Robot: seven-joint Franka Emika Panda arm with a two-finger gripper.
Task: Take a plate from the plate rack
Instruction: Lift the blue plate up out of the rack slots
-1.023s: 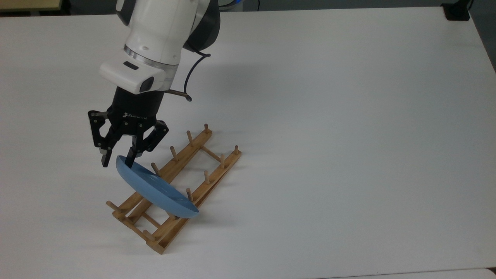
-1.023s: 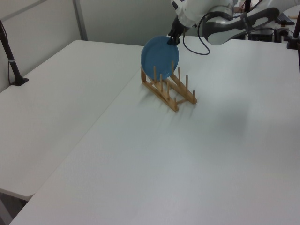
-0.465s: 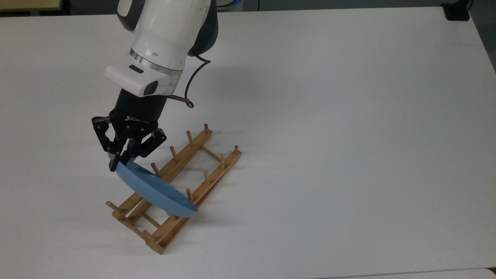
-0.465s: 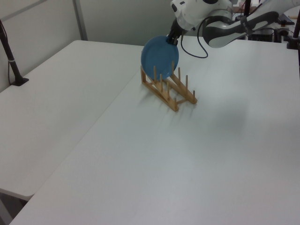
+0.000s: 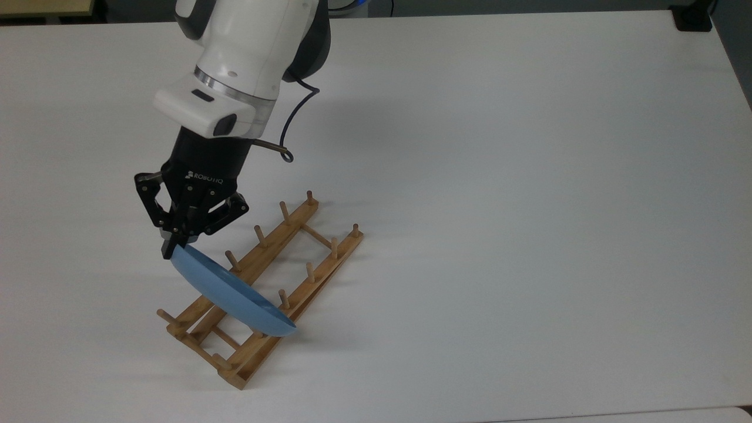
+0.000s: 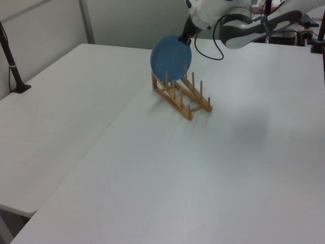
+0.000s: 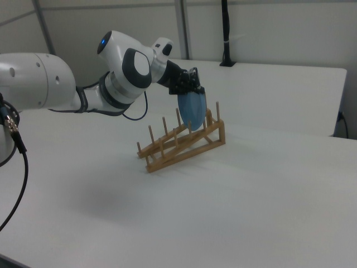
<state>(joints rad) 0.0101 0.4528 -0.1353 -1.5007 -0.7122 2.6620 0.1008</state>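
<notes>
Plain white matte desk (image 5: 529, 176), grey partition walls behind. The plate (image 5: 226, 291), a smooth round light-blue dish, stands on edge among the pegs at one end of the slatted light-wood plate rack (image 5: 317, 270). The black gripper (image 5: 171, 247) is pinched tight on its top rim.

I work in what looks like a lab or test room: plain white tables (image 6: 167, 168) pushed side by side, with pale partition walls (image 7: 268, 28) behind them. Black poles (image 6: 9, 56) stand clamped at the table edges, and loose cables (image 7: 14, 184) hang beside my white arm (image 7: 72, 84).
</notes>
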